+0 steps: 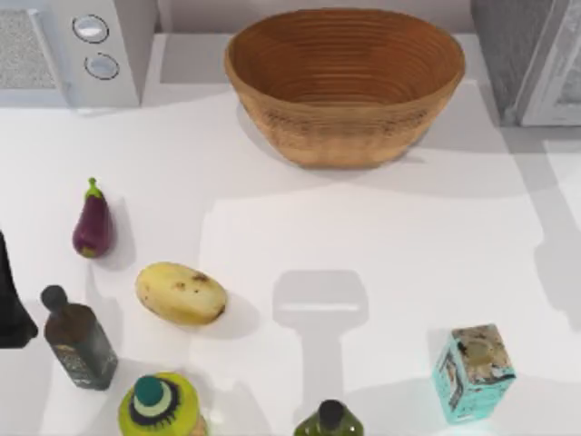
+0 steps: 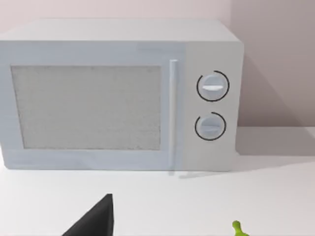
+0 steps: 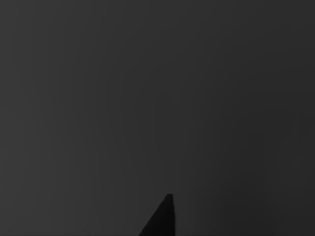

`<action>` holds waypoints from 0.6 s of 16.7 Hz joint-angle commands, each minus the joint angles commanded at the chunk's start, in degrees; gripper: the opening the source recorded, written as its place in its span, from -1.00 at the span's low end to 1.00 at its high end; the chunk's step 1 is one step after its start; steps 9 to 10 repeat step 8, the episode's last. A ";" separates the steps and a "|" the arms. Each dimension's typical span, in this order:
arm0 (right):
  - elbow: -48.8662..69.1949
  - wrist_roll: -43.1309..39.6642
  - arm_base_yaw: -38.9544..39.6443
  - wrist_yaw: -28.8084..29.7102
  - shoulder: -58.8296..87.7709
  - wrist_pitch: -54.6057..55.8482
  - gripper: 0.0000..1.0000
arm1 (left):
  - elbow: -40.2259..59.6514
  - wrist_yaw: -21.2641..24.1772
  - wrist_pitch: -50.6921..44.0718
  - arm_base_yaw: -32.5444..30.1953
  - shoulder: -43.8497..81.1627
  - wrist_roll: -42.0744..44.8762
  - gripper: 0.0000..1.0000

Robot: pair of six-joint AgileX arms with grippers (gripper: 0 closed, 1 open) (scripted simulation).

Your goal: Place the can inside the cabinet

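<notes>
The left gripper (image 2: 96,220) is seen at the 9 o'clock edge of the table (image 1: 363,245), as a dark shape low over the white surface. How far it is open cannot be told, and nothing is seen held in it. In the left wrist view it is faced toward the white microwave (image 2: 118,93), whose two round knobs are stacked one above the other beside the door handle. The right wrist view is dark, so the state of the right gripper cannot be told.

Just beside the left arm, toward 8 o'clock, a dark bottle (image 1: 80,341) is stood upright. An eggplant (image 1: 93,227) is placed at 9 o'clock, and a yellow potato (image 1: 180,292) is laid near it toward the centre. A yellow-green bottle (image 1: 162,404) is found at 7 o'clock, a green bottle (image 1: 329,420) at 6 o'clock, and a teal carton (image 1: 473,371) at 5 o'clock, tilted slightly.

A large woven basket (image 1: 345,86) is set at 12 o'clock. The cabinet (image 1: 536,59) is stood at 1 o'clock, in the far corner, well apart from the carton. Where the can lies cannot be told.
</notes>
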 joint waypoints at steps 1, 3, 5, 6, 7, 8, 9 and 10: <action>0.00 0.00 0.00 0.00 0.00 0.00 0.81 | 0.00 0.00 0.00 0.00 0.00 0.00 1.00; 0.00 0.00 0.00 0.00 0.00 0.00 1.00 | 0.00 0.00 0.00 0.00 0.00 0.00 1.00; 0.00 0.00 0.00 0.00 0.00 0.00 1.00 | 0.00 0.00 0.00 0.00 0.00 0.00 1.00; 0.00 0.00 0.00 0.00 0.00 0.00 1.00 | 0.00 0.00 0.00 0.00 0.00 0.00 1.00; 0.00 0.00 0.00 0.00 0.00 0.00 1.00 | 0.00 0.00 0.00 0.00 0.00 0.00 1.00; 0.00 0.00 0.00 0.00 0.00 0.00 1.00 | 0.00 0.00 0.00 0.00 0.00 0.00 1.00; 0.00 0.00 0.00 0.00 0.00 0.00 1.00 | 0.00 0.00 0.00 0.00 0.00 0.00 1.00; 0.00 0.00 0.00 0.00 0.00 0.00 1.00 | 0.00 0.00 0.00 0.00 0.00 0.00 1.00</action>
